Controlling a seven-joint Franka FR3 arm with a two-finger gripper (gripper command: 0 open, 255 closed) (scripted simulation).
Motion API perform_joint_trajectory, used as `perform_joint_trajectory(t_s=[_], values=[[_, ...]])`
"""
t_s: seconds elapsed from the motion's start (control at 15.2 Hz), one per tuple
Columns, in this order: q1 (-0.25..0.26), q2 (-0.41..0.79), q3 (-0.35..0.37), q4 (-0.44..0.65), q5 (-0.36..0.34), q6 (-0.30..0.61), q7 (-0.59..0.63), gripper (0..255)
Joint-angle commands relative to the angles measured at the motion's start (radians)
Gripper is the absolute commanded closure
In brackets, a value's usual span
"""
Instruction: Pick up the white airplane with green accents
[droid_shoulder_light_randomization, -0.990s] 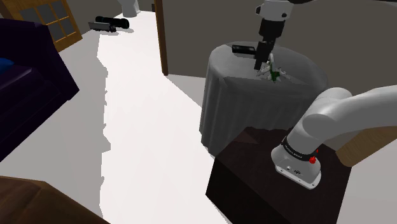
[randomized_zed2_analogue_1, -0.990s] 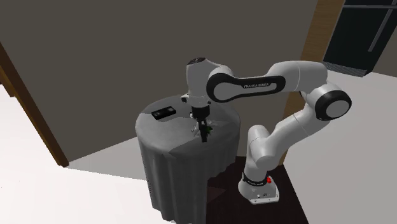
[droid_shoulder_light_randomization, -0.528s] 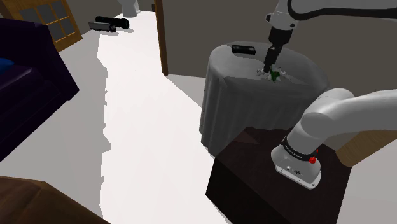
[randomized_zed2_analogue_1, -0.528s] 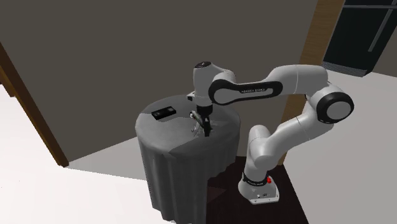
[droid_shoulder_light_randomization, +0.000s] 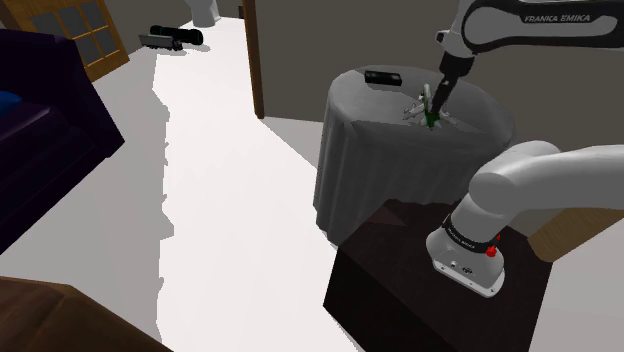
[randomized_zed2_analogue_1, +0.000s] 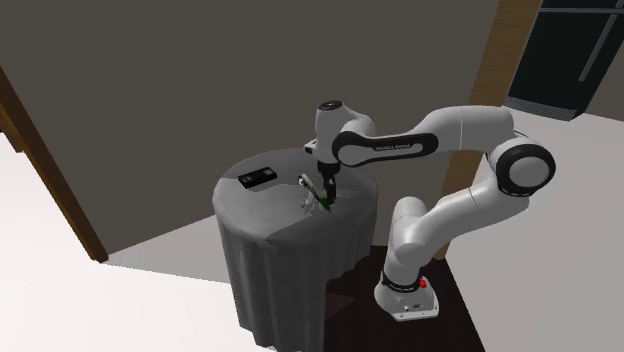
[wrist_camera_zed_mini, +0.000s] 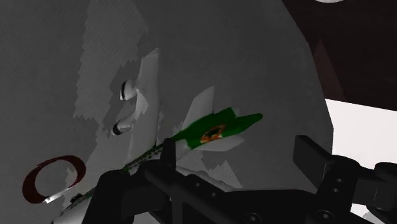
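White airplane (wrist_camera_zed_mini: 191, 132) with green tail lying near middle of round grey-draped desk (droid_shoulder_light_randomization: 360, 170). Black claw (wrist_camera_zed_mini: 237, 154) hanging low over it, fingers standing apart, green tail sitting between them, nearer one finger. Black box (droid_shoulder_light_randomization: 382, 77) resting apart on same desk.

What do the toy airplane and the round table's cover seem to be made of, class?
Airplane: smooth white surface with a green tail, perhaps plastic, though the look leaves it open. Table cover: grey cloth, judging by its hanging folds.
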Motion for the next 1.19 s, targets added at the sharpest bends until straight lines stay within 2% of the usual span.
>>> perform_joint_trajectory(t_s=[0.0,0.26,0.33,0.73,0.86,0.92,0.99,1.12], values=[[-0.031,0.001,-0.045,-0.013,-0.054,0.040,-0.043,0],[-0.083,0.041,-0.133,-0.019,-0.146,0.141,-0.113,0],[-0.109,0.057,-0.139,-0.019,-0.152,0.169,-0.137,0],[-0.257,0.110,-0.041,-0.095,-0.075,0.297,-0.210,0],[-0.291,0.124,-0.017,-0.114,-0.057,0.330,-0.226,0],[-0.291,0.124,-0.017,-0.114,-0.057,0.330,-0.226,0],[-0.289,0.129,-0.015,-0.112,-0.056,0.333,-0.223,255],[-0.287,0.128,-0.012,-0.114,-0.054,0.333,-0.219,255]])
